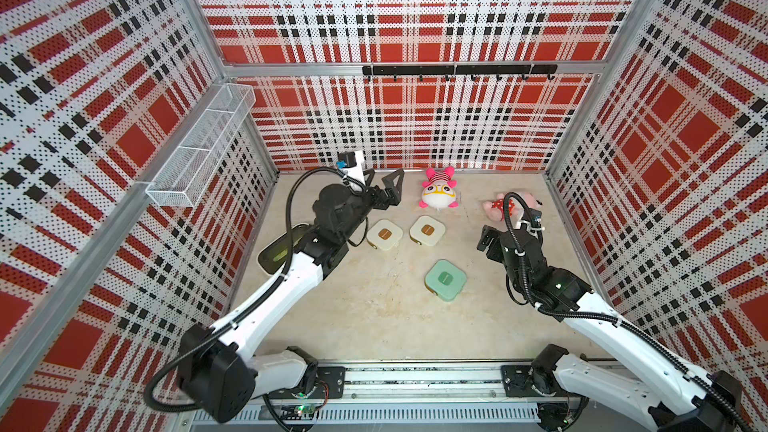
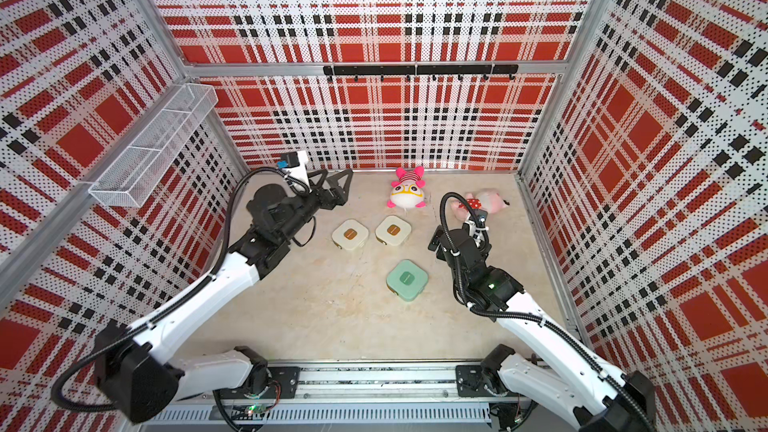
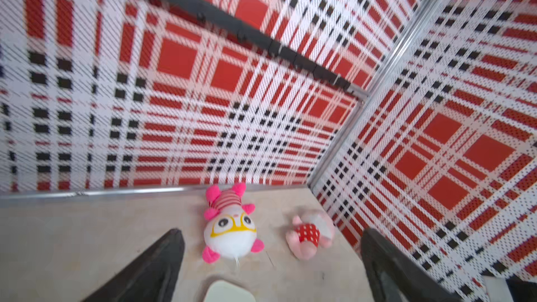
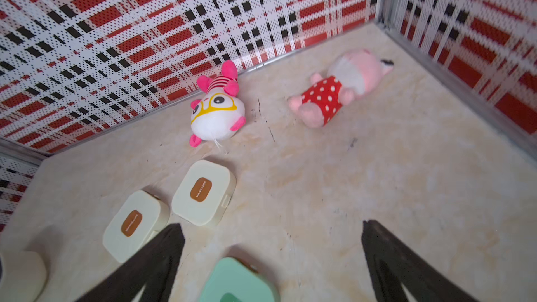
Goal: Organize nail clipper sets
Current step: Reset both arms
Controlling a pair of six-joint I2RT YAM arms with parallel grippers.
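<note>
Three nail clipper sets lie on the beige floor with lids down in both top views: two cream cases (image 1: 384, 234) (image 1: 427, 230) side by side and a mint green case (image 1: 445, 279) nearer the front. My left gripper (image 1: 384, 180) hangs open and empty behind the left cream case, near the back wall. The left wrist view shows that gripper (image 3: 270, 232) with wide jaws and a cream case (image 3: 228, 291) below them. My right gripper (image 1: 486, 238) is open and empty, right of the cases. In the right wrist view it (image 4: 270, 223) stands over bare floor beside the mint case (image 4: 238, 281).
A cream bin with a dark green inside (image 1: 278, 249) sits at the left wall, partly under my left arm. Two pink plush toys (image 1: 438, 193) (image 1: 496, 205) lie near the back wall. A wire basket (image 1: 203, 143) and a hook rail (image 1: 457, 70) hang on the walls.
</note>
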